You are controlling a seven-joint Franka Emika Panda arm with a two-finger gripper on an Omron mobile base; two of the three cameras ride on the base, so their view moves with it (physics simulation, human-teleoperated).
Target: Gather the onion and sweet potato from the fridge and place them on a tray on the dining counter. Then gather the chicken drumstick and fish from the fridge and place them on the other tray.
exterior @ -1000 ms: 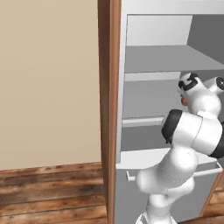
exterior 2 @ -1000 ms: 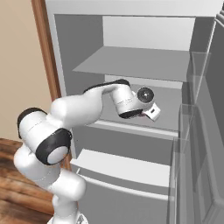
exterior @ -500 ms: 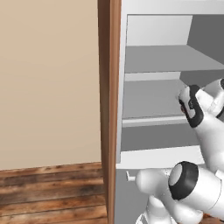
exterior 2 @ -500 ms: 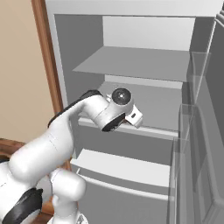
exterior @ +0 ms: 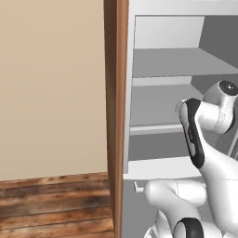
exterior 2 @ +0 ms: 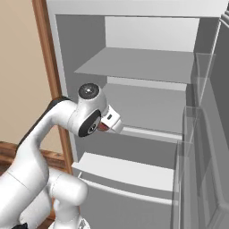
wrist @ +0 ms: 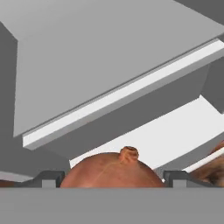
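Note:
The onion [wrist: 109, 169], orange-brown with a small stem nub, sits between my gripper's [wrist: 112, 178] two dark fingertips [wrist: 47, 178] in the hand view, and the jaws are closed on its sides. In the right base view, the gripper [exterior 2: 108, 126] hangs in front of the open fridge's [exterior 2: 147, 62] middle shelf, with a reddish bit of the onion [exterior 2: 103, 127] showing at the hand. The fridge [exterior: 162, 69] has a white interior and grey shelves. A brown shape [wrist: 213, 169] at the hand view's right edge is too cut off to identify.
The wood-brown frame [exterior: 115, 116] stands left of the fridge opening, with a beige wall and wooden floor [exterior: 51, 204] beyond. The open fridge door [exterior 2: 208, 143] with clear bins stands at the right. My folded arm [exterior: 200, 139] fills the space before the lower shelves.
The arm has folded back from the fridge. In the right base view the hand moved left and down, away from the shelf, with the onion still in it.

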